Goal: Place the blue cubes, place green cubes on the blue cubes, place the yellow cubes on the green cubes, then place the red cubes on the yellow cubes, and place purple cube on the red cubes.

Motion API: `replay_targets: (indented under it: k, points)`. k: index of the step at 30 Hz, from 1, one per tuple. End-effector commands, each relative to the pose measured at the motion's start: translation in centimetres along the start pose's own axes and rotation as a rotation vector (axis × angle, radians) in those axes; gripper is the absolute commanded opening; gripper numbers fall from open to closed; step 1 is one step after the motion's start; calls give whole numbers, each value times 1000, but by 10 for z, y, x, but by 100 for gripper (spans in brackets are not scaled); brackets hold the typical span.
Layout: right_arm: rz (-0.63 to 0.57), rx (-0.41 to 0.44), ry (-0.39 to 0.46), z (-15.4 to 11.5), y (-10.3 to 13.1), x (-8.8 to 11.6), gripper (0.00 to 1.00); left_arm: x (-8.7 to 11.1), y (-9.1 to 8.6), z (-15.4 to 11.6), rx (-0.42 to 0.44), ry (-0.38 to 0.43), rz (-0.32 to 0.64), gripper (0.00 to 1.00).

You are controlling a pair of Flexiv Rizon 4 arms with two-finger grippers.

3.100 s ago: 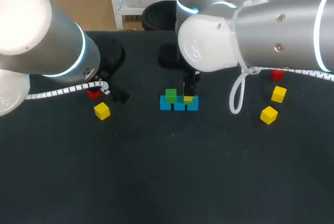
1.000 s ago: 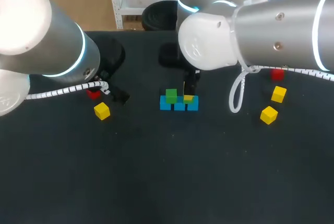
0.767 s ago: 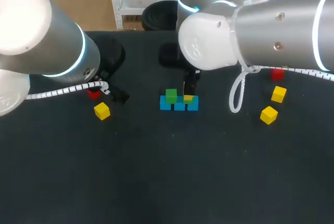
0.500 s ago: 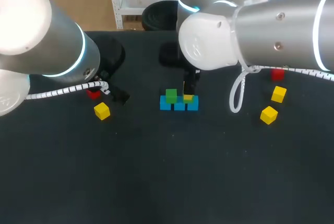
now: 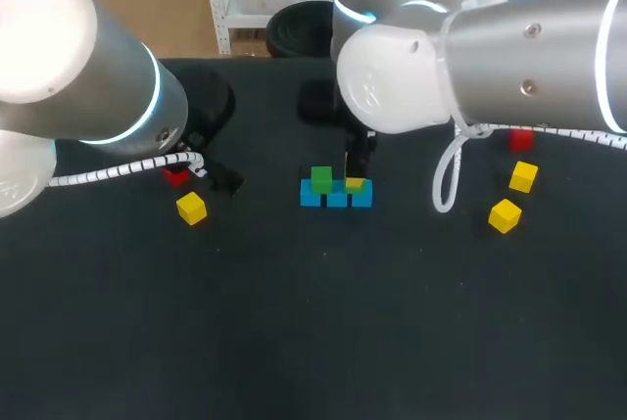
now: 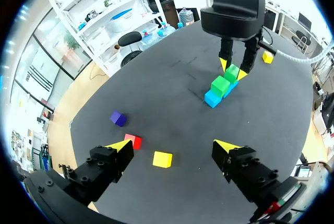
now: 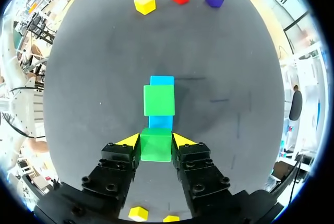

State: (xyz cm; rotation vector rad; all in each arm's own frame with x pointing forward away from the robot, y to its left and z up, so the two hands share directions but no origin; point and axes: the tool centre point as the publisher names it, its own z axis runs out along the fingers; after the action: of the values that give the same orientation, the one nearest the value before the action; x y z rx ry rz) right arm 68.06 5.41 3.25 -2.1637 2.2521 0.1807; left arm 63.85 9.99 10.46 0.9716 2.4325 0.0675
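Three blue cubes [image 5: 336, 199] sat in a row mid-tabletop [image 5: 313, 322], so the base was down. One green cube [image 5: 320, 179] was up on the row's left part. The right gripper [image 7: 156, 141] was clamped on the second green cube [image 7: 156, 150], right over the other end of the row, so the green layer looked about half finished. Everything above was left to do. Three yellow cubes [image 5: 191, 208], two red cubes [image 5: 174, 176] and the purple cube [image 6: 118, 118] all lay loose, well apart from the stack. The left gripper [image 6: 172, 146] hung wide and empty above the yellow and red pair on its side. It was hard to call whether the held green cube had touched the blue beneath, since the gripper covered that seam. In the head view the left arm [image 5: 88, 87] hid the purple cube, and the right arm [image 5: 509, 58] cut off part of a red one.
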Motion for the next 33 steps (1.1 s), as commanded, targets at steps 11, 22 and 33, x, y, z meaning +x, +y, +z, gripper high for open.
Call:
replay_targets:
  k: [11, 22, 33]
  points:
    - [-4, 0, 0, 1, -3, 1, 0, 0, 1, 0, 2, -2, 1, 100]
    - [-9, -9, -3, 4, -3, 0, 0, 0, 1, 0, 2, -2, 1, 100]
    - [-8, -10, -4, 5, -3, -1, 0, 0, 1, 0, 2, -2, 1, 100]
